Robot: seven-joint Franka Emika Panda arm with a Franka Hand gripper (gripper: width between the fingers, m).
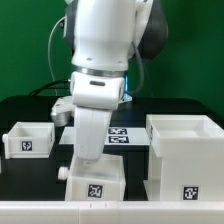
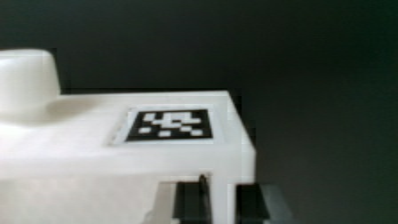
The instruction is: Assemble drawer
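Observation:
A small white drawer [image 1: 95, 185] with a marker tag and a round knob [image 1: 65, 172] stands at the table's front centre. My gripper [image 1: 90, 160] comes down on it from above. In the wrist view the drawer [image 2: 107, 150] shows its tag [image 2: 175, 125] and its knob [image 2: 27, 75]. The dark fingers [image 2: 192, 200] of my gripper [image 2: 226, 200] stand close together with a thin white strip of the drawer's edge between them, shut on it. The large white open cabinet box [image 1: 185, 150] stands to the exterior view's right.
A second small white box [image 1: 28, 140] with a tag stands at the exterior view's left. The marker board [image 1: 120, 135] lies flat behind the drawer, partly hidden by my arm. The table is black, with a green backdrop behind.

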